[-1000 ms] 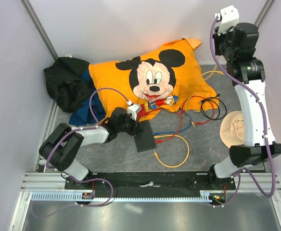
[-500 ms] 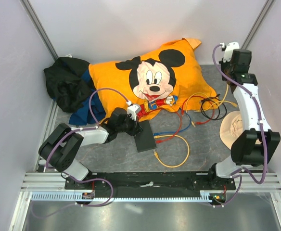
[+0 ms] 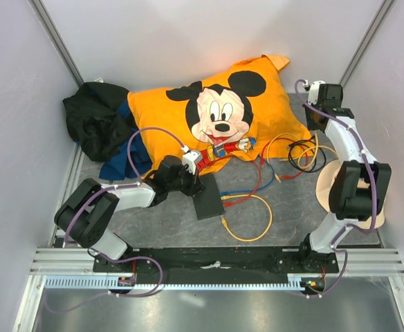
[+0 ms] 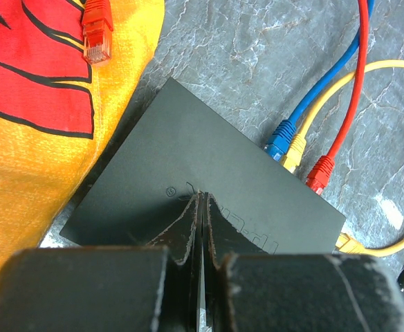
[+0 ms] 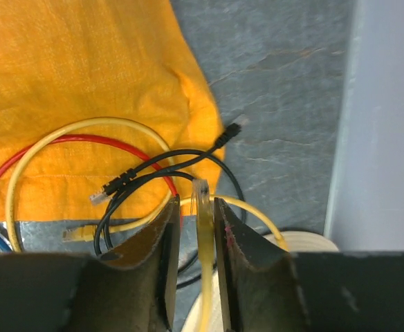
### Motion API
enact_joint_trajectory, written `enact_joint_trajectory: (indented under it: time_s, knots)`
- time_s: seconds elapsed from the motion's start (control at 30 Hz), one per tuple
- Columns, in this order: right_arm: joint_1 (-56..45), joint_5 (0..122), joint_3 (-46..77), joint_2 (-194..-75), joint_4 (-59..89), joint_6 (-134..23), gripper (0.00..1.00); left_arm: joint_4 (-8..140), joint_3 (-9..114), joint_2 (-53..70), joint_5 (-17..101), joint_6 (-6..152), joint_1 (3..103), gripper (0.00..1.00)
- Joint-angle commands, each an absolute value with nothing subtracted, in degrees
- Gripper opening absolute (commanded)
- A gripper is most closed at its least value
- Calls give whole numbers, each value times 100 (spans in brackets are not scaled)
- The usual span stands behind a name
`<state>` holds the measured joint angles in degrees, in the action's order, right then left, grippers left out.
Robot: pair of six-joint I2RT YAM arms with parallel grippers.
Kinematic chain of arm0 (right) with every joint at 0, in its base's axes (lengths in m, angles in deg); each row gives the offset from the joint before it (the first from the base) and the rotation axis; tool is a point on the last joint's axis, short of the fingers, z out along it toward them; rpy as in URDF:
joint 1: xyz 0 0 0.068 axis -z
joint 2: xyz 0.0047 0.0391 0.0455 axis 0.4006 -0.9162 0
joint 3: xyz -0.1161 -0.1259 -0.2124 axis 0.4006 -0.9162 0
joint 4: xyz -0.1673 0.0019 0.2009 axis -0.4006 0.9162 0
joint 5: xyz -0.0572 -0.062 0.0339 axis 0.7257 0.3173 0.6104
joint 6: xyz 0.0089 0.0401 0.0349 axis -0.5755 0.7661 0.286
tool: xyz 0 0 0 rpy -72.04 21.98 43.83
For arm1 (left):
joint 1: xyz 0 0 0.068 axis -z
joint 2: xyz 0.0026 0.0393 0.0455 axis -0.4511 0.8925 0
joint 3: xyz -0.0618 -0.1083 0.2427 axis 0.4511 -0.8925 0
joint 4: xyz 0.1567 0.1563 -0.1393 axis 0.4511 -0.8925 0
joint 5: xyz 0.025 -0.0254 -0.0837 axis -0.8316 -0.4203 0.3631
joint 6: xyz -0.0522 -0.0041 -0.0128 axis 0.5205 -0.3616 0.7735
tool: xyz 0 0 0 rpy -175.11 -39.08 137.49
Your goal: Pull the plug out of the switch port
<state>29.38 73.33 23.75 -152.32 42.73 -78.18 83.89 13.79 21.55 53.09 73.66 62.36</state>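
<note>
Left claw (image 4: 200,202) closed, pinning flat black switch box (image 4: 167,149); right claw (image 5: 197,206) releases yellow cable's clear plug (image 5: 202,191), seemingly out.

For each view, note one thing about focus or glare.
Top external: a soft bright patch washes the back wall. Left wrist: the switch is sharp, the jaws in front blurred. Right wrist: the jaws and the yellow cable between them are soft; the black cable is crisp.

Orange Mickey Mouse pillow (image 3: 223,111) lies along the far edge, black cloth heap (image 3: 98,121) at the far left corner touching blue cloth (image 3: 127,162), with coiled black cable (image 3: 302,153) and beige hat (image 3: 324,185) near the right edge.
</note>
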Motion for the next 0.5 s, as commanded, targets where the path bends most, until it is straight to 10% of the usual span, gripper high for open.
enact_joint_trajectory:
  time_s: [0.0,0.1,0.27,0.47]
  knots:
    - [2994,7016,2642,-15804,4520,-7593,37,7421,1167,2373,5296,7062,6294,2]
    - [3065,6901,2861,-16112,4731,-7627,24,7447,1124,2311,5296,7062,6294,2]
    - [3135,6954,3256,-16201,4871,-7663,76,7447,1132,2346,5313,7062,6294,2]
    - [3161,6892,3301,-16228,4977,-7689,80,7421,1202,2443,5313,7053,6294,2]
